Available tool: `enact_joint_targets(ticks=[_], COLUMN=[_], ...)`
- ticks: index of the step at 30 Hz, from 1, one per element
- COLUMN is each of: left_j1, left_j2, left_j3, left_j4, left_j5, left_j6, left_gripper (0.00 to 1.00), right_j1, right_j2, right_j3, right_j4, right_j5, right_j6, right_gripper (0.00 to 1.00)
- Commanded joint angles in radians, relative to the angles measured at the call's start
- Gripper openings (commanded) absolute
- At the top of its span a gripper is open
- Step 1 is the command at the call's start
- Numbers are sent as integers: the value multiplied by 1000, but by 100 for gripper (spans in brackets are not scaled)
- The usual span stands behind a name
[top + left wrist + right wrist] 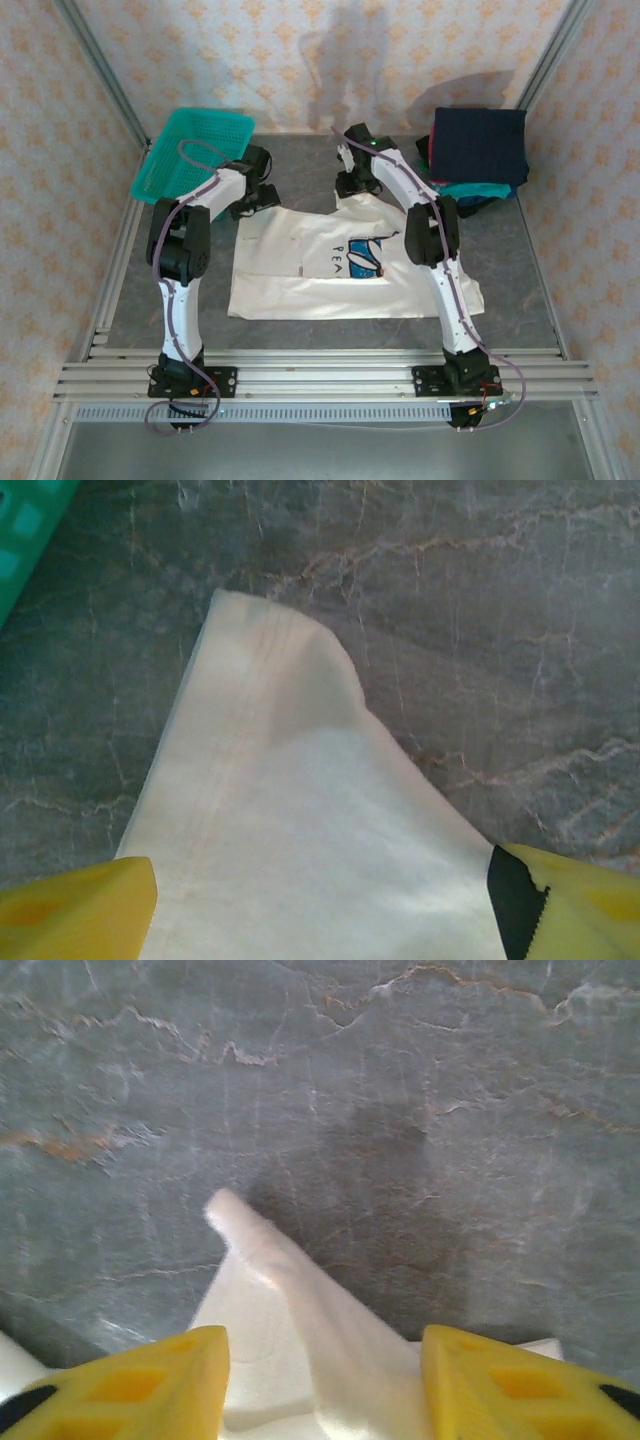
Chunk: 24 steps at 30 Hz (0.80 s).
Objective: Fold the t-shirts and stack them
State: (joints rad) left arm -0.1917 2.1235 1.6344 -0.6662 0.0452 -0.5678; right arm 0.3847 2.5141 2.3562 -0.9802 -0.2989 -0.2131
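White t-shirt [320, 272] lies partly folded on the table [520, 290], print up. Folded tees [478, 150] are stacked at the far right corner. Both arms reach forward, wrists bent down at the shirt's far edge. Left gripper [320, 905]: jaws wide apart, straddling a flat hem corner. Right gripper [325, 1360]: fingers flank a raised cloth ridge; cannot tell whether they pinch it.

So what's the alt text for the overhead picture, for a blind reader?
A white t-shirt lies partly folded on a grey table, with the left arm and right arm reaching to its far edge. A teal basket sits far left, folded shirts far right.
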Motion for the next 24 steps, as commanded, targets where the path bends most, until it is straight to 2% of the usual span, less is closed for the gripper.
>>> enact_joint_targets(ticks=[1, 6, 10, 12, 19, 22, 24], left_j1=[12, 14, 19, 18, 21, 20, 20], left_j2=[10, 64, 100, 121, 130, 111, 96], left_j3=[27, 90, 117, 132, 104, 69, 51], left_j4=[-23, -63, -69, -76, -85, -59, -45], left_j5=[-78, -122, -120, -108, -116, -102, -89], left_j6=[-18, -22, -31, -29, 14, 23, 28], left_gripper=[87, 86, 85, 74, 26, 13, 10], right_j1=[-3, -4, -5, -6, -21, -19, -10], right_j2=[1, -6, -13, -30, -292, -358, -387], right_j3=[4, -24, -31, -33, -277, -352, -407], right_j4=[-4, 12, 27, 33, 261, 279, 278], right_j5=[58, 58, 88, 137, 359, 394, 406], right_j6=[28, 49, 69, 102, 292, 360, 415], right_gripper=[32, 22, 9, 1, 0, 0, 0])
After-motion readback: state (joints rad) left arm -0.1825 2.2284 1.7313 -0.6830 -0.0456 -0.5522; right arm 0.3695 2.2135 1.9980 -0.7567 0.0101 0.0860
